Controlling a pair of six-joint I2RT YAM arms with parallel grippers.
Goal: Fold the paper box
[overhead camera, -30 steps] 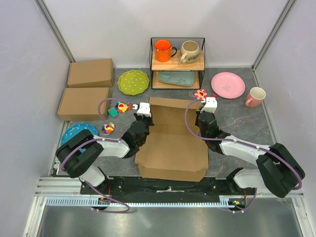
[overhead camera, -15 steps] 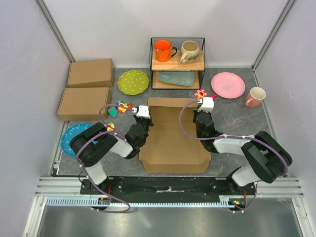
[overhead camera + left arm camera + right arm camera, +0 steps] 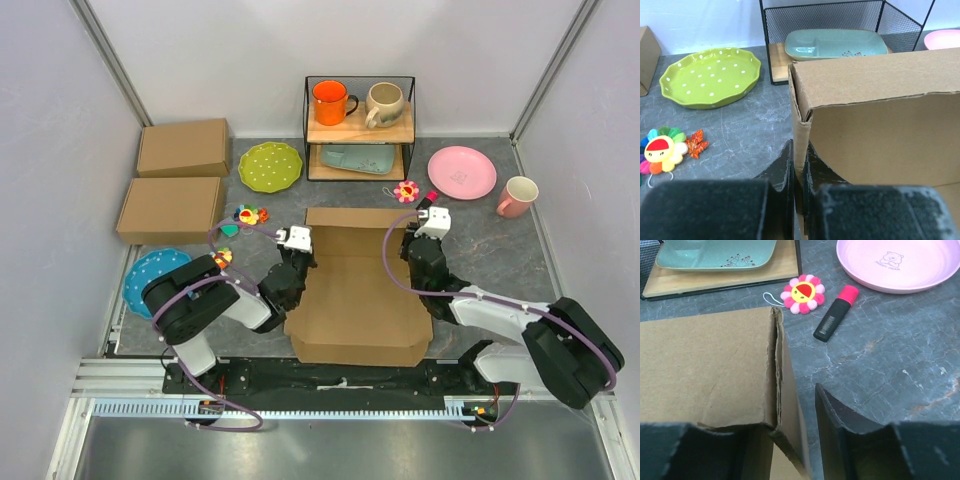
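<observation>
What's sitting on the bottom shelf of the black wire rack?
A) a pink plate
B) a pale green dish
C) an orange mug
B: a pale green rectangular ceramic dish lies on the lower wooden board inside the black wire rack.

Grey marbled tabletop (image 3: 480,225) enclosed by plain white walls (image 3: 60,150).

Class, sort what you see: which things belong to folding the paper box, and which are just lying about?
Job: paper box; left gripper, pinching its wall; right gripper, open.
Lying about: two ready-made boxes, green plate, pink plate, blue plate, rack, mugs, flower toys, marker.
</observation>
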